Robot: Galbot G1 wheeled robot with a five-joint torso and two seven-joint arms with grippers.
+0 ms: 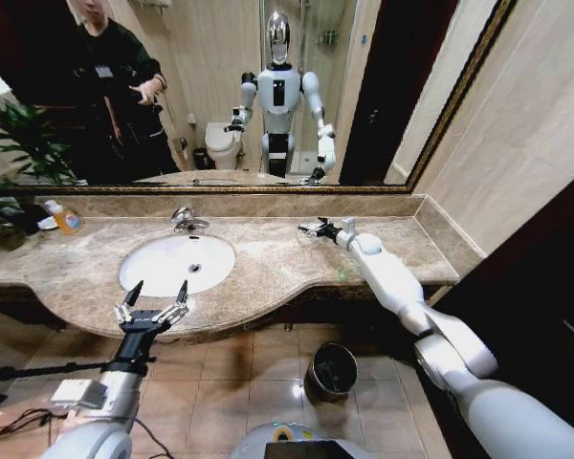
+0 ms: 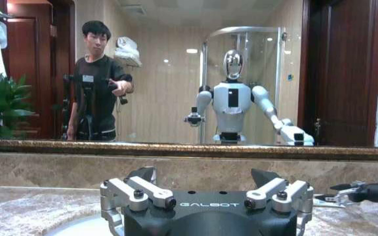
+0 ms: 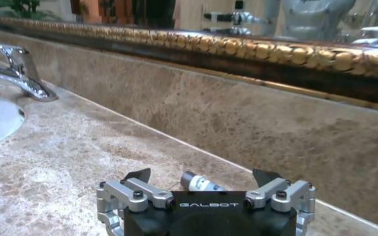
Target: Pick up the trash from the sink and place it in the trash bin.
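I'm on the pickup step: my right gripper (image 1: 318, 229) reaches across the surface, fingers spread around a small tube (image 3: 201, 183) near the back wall. My left gripper (image 1: 153, 304) waits spread by the sink (image 1: 177, 263). Next I'd close, then carry to the bin (image 1: 331, 371).

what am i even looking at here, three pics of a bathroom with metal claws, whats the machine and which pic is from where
It is a two-armed wheeled robot facing a bathroom mirror. The wide picture comes from its head; the other two come from cameras on its wrists.

The left gripper hangs open at the counter's front edge, before the sink. The right gripper is stretched out over the counter, open around a small tube lying by the back wall, holding nothing yet.

An orange bottle stands left. The trash bin sits on the floor.
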